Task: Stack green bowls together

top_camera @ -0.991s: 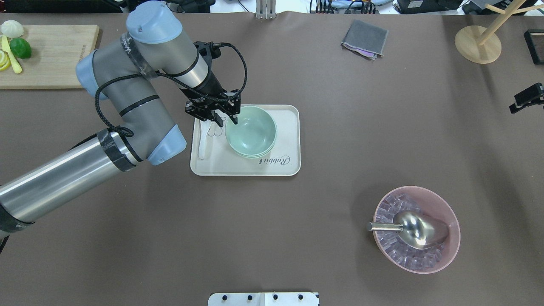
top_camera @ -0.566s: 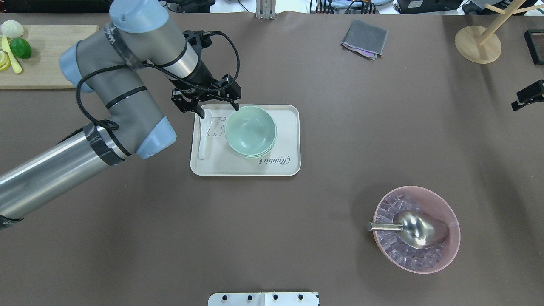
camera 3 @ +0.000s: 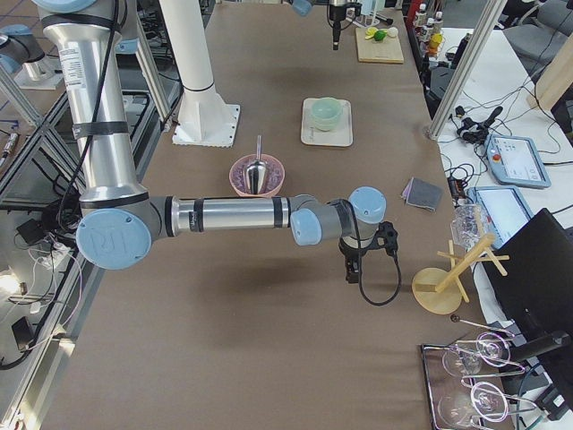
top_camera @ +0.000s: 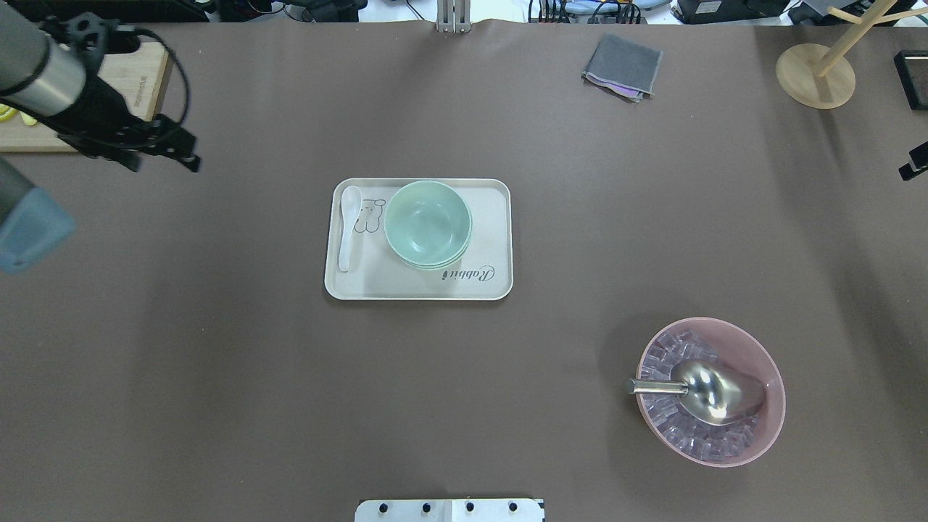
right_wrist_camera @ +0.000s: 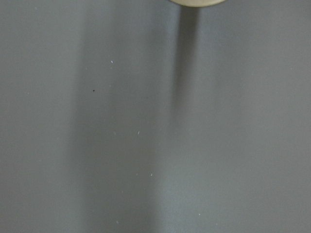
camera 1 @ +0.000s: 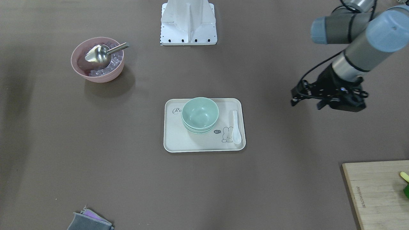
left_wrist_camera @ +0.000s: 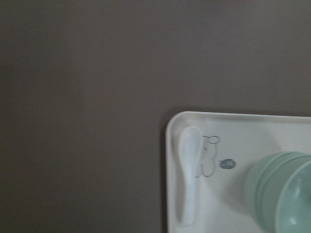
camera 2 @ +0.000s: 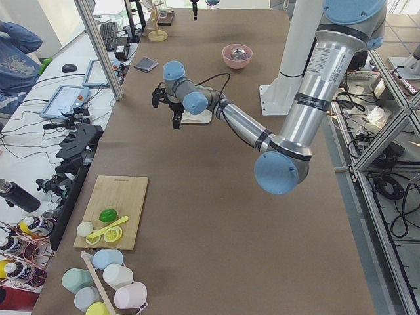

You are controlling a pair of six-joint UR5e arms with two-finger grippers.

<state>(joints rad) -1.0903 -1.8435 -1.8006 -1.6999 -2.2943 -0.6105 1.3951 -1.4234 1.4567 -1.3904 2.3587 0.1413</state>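
The green bowls [top_camera: 428, 223] sit nested in one stack on the cream tray [top_camera: 487, 197], open side up. The stack also shows in the front view [camera 1: 200, 113] and at the lower right of the left wrist view [left_wrist_camera: 284, 194]. My left gripper [top_camera: 163, 163] is open and empty, raised well to the left of the tray, also seen in the front view [camera 1: 306, 103]. My right gripper [top_camera: 912, 164] shows only as a dark tip at the far right edge. I cannot tell if it is open or shut.
A white spoon [top_camera: 349, 228] lies on the tray's left side. A pink bowl [top_camera: 770, 362] with ice and a metal scoop [top_camera: 714, 391] stands front right. A cutting board [top_camera: 138, 69] is back left, a grey cloth [top_camera: 623, 65] and a wooden stand [top_camera: 815, 76] at the back.
My left gripper left the rim of the bowl stack and drew far to the left, away from the tray. The bowls stayed stacked. The right gripper slid slightly further right.
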